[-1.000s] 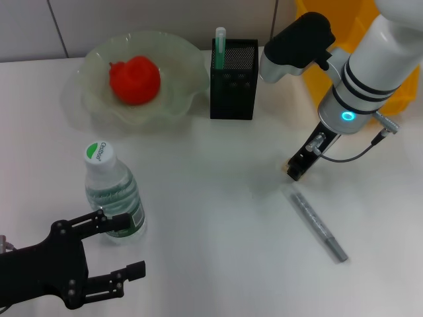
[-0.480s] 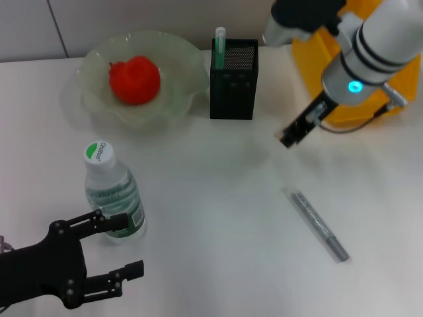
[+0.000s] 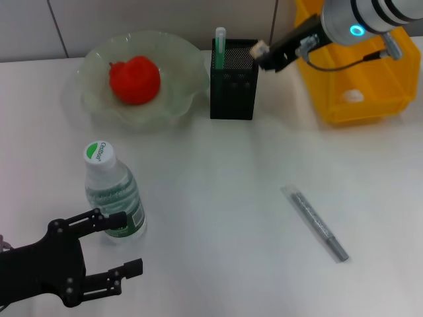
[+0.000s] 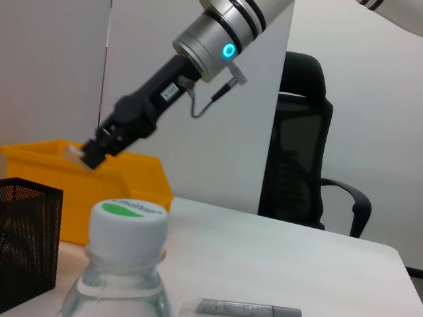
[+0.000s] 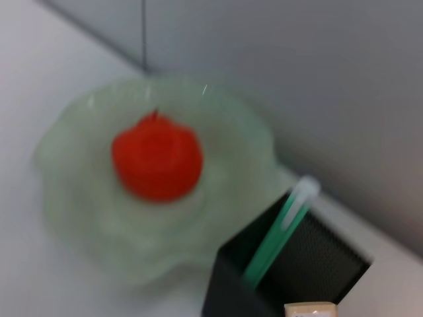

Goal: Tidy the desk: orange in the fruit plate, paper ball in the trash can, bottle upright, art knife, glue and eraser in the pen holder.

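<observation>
Cream-beige eraser [image 3: 260, 47] sits pinched in the right gripper [image 3: 264, 52], fingers pressed tight on it, top centre-right of the head view, just over the right rim of the black mesh pen holder [image 3: 233, 89], w/ only a small pale block showing at the tips. Left gripper [image 3: 122, 243] is bottom left, fingers spread, beside the upright bottle [image 3: 112, 195]. Orange [image 3: 135, 80] lies in the fruit plate [image 3: 173, 56], upper left.

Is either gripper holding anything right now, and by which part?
The right gripper pinches the eraser at its fingertips, over the pen holder; which part of the eraser cannot be told. The left gripper holds nothing, open beside the bottle.
</observation>
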{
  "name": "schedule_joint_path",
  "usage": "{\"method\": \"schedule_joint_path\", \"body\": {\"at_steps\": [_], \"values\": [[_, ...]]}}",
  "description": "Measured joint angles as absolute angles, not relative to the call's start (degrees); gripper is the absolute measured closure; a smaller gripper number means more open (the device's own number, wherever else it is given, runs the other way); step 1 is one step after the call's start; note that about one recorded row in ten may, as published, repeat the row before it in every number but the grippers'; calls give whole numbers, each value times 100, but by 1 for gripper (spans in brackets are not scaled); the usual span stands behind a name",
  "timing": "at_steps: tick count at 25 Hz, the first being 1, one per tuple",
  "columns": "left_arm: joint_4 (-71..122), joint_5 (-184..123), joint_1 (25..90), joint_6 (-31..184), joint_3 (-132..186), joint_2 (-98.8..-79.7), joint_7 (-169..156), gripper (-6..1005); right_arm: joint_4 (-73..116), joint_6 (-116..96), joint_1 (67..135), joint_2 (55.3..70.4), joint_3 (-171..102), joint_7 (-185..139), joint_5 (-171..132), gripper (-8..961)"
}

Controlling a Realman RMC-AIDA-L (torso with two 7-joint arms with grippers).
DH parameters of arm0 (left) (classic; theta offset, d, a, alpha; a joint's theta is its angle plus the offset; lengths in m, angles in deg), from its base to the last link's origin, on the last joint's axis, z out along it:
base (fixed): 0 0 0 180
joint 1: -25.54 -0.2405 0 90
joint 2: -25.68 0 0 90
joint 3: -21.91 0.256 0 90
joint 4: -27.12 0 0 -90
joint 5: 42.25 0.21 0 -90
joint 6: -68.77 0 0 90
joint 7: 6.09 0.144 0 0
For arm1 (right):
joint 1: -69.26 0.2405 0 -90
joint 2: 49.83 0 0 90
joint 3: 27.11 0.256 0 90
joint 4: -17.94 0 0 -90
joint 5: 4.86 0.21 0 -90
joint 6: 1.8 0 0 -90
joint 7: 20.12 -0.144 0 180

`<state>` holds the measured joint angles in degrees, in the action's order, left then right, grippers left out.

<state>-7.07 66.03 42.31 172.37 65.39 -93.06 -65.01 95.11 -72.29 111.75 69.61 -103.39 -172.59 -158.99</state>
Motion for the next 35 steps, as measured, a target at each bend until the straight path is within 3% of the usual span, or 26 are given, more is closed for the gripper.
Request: {"method": "schedule_joint_path", "body": {"at_steps": [12,29,35], "values": [[-707,6594,4307,17144,6533,-9306,-6499,214,8482,-5614,11143,6955,-10694,-17005,-15718,685],[-707,6594,4386,17069,6533,-9306,-6509,214,7787,-5336,11448,6928,-10690,-16465,-15222,677],[-707,6595,4394,17063,6533,-9307,-6516,214,7975,-5420,11400,6927,-10677,-16460,-15217,345]]}}
